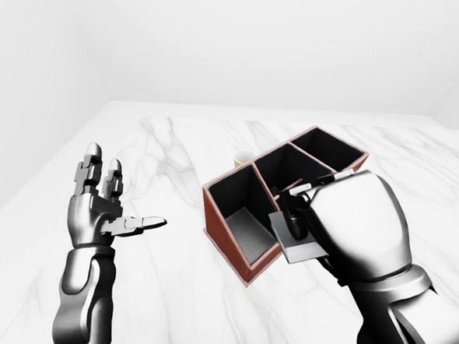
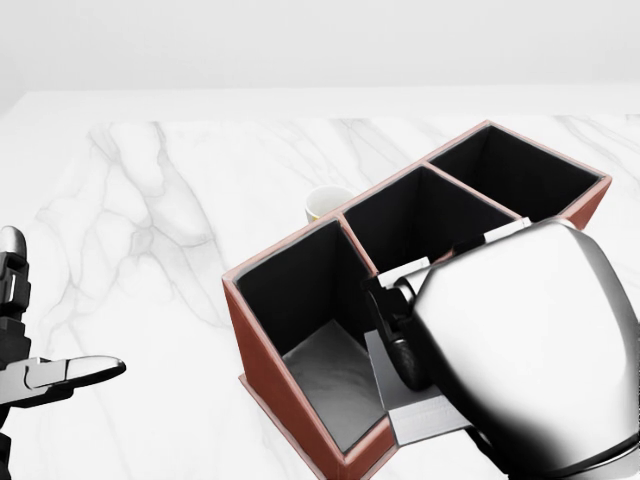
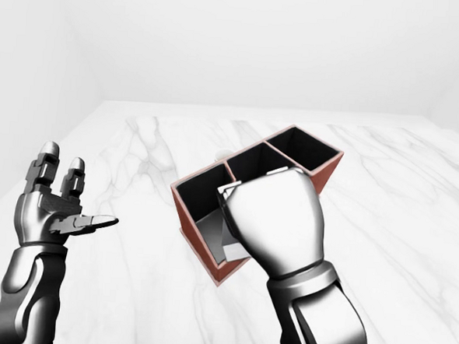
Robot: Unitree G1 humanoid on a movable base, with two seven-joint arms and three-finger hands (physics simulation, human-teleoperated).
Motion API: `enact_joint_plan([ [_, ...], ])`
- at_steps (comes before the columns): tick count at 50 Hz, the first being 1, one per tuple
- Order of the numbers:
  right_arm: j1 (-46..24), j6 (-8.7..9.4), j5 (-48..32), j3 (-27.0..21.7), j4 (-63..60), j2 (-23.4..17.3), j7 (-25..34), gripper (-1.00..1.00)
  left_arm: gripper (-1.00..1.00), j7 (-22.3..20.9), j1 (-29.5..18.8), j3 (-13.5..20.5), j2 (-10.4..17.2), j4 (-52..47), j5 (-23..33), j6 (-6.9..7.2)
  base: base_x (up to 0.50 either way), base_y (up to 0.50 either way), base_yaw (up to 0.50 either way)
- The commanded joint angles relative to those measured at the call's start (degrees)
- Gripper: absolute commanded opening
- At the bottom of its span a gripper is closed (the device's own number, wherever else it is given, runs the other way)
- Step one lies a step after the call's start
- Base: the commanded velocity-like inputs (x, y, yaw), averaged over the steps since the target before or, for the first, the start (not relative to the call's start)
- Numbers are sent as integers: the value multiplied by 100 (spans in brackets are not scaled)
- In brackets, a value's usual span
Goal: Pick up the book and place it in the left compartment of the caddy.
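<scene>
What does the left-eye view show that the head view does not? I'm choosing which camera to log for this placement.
Only the left-eye view shows the whole left hand, open and raised over the marble table, and the right forearm. Only the head view shows the floor of the caddy's left compartment close up, with the book at its right-hand wall. Both show the right hand shut on the book and the small cup above the caddy.
</scene>
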Motion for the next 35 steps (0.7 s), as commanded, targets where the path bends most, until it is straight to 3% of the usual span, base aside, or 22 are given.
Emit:
enact_joint_plan([
  [1, -216, 0, 206, 157, -117, -324, -1, -100, 100, -18, 7, -24, -18, 53, 31, 0, 0, 0, 0],
  [21, -587, 0, 543, 142, 3, -717, -1, -100, 100, -4, 9, -12, -7, -6, 18, 0, 0, 0, 0],
  [35, -838, 0, 1048, -556, 529, -56, -1, -100, 100, 16, -31, -21, 7, 73, 26, 0, 0, 0, 0],
])
